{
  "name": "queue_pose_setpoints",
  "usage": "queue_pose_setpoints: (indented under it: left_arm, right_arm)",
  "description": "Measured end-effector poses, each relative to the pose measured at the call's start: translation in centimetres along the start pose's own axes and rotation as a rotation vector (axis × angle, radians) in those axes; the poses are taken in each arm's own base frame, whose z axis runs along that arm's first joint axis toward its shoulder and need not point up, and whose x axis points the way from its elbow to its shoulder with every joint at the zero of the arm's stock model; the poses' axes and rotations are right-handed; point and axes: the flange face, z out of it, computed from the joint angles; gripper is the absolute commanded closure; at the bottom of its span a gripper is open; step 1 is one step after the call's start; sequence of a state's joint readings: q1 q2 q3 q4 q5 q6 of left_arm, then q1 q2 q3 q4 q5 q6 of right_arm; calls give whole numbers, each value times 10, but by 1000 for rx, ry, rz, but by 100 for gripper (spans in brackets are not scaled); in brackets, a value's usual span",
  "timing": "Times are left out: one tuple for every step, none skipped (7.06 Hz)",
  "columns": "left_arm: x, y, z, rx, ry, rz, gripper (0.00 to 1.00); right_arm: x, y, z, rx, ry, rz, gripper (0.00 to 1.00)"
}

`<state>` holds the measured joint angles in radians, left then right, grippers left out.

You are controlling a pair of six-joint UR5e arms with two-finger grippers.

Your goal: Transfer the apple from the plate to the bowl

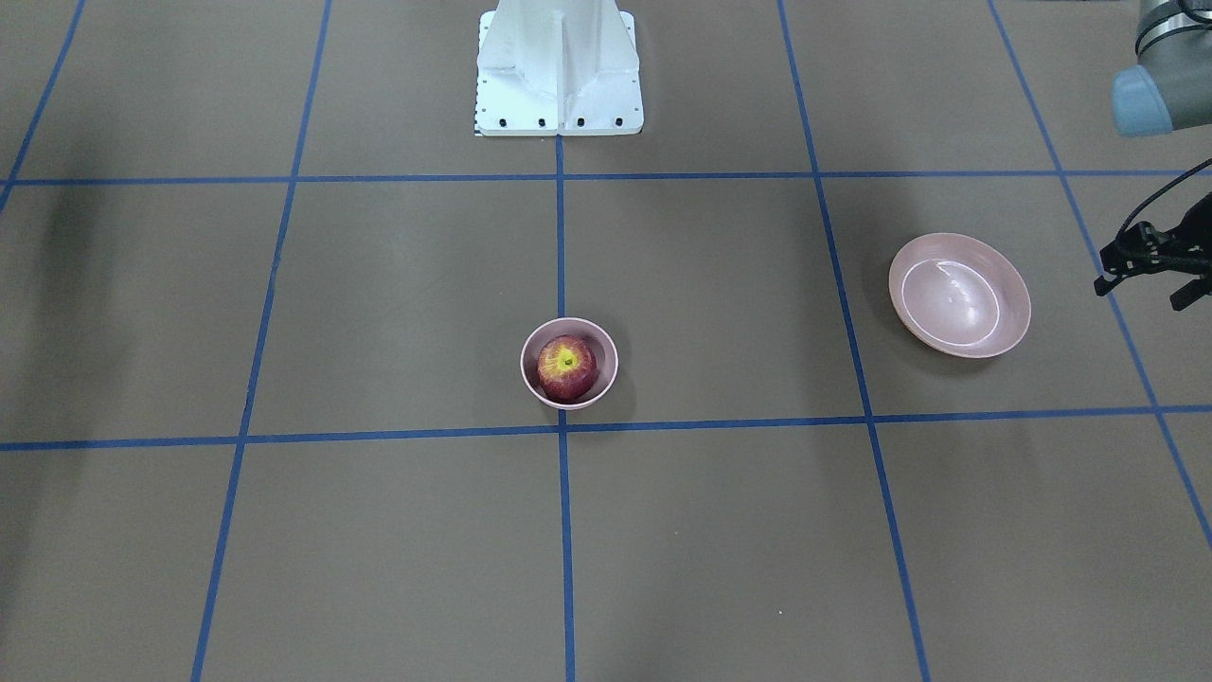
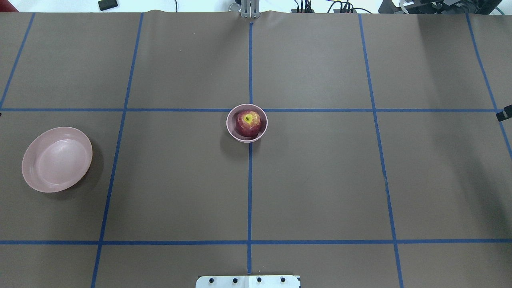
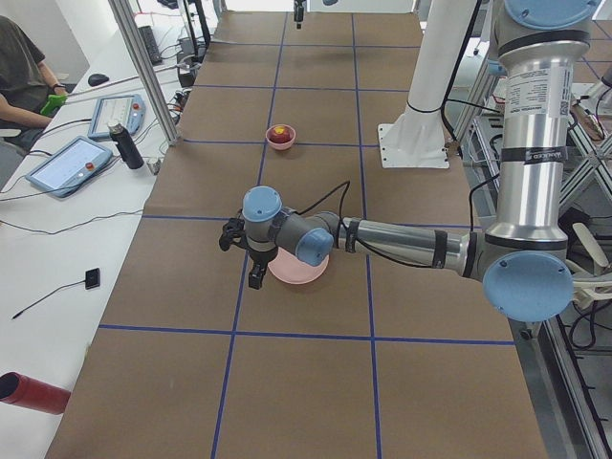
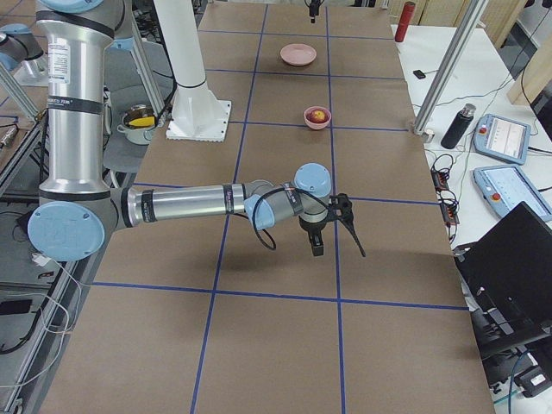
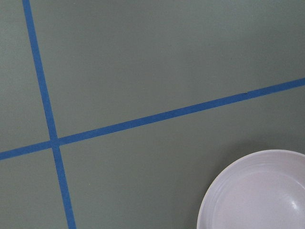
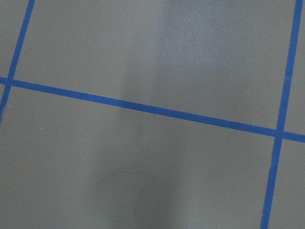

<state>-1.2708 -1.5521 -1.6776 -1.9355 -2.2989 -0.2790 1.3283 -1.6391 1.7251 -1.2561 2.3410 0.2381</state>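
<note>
The dark red apple (image 1: pixel 566 367) (image 2: pixel 248 123) sits inside the small deep pink bowl (image 1: pixel 569 324) (image 2: pixel 240 138) at the table's centre, stem dimple up. The wide pink plate (image 1: pixel 961 296) (image 2: pixel 57 159) (image 5: pixel 257 195) lies empty on my left side. My left gripper (image 1: pixel 1144 292) (image 3: pixel 244 260) hovers just beyond the plate's outer side, its fingers spread and empty. My right gripper (image 4: pixel 336 244) hangs over bare table far on my right. Only a black tip of it (image 2: pixel 505 115) shows at the overhead view's edge, so I cannot tell its state.
The white robot pedestal (image 1: pixel 559 66) (image 2: pixel 248 281) stands at the table's robot side. Blue tape lines grid the brown table. A side bench holds tablets (image 3: pixel 69 164) and a dark bottle (image 3: pixel 124 145), with a person (image 3: pixel 21 72) seated there.
</note>
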Motion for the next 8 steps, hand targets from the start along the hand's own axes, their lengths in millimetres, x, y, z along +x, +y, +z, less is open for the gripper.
queue_pose_setpoints:
  left_arm:
    - [0,0,-1,2,0,0,2]
    - [1,0,-2,3,-2,0,2]
    - [2,-1,-3,8,-3,3,2]
    - [3,-1,-4,15,-1,13,2]
    - [2,0,-4,19,0,23,2]
    - [1,3,-4,22,2,28,2]
    - [2,4,-5,29,8,37,2]
    - [4,4,-6,41,14,49,2]
  right_arm:
    - [2,0,2,-4,2,-4,0]
    - [4,-1,3,-9,3,-1,0]
    - [5,-8,1,-21,5,13,0]
    - [4,-20,-4,-36,8,23,0]
    - [5,-28,-9,-48,11,17,0]
    - [7,-31,-13,-51,14,14,0]
    - [8,-33,-15,-51,17,13,0]
    - [8,-33,-16,-50,18,11,0]
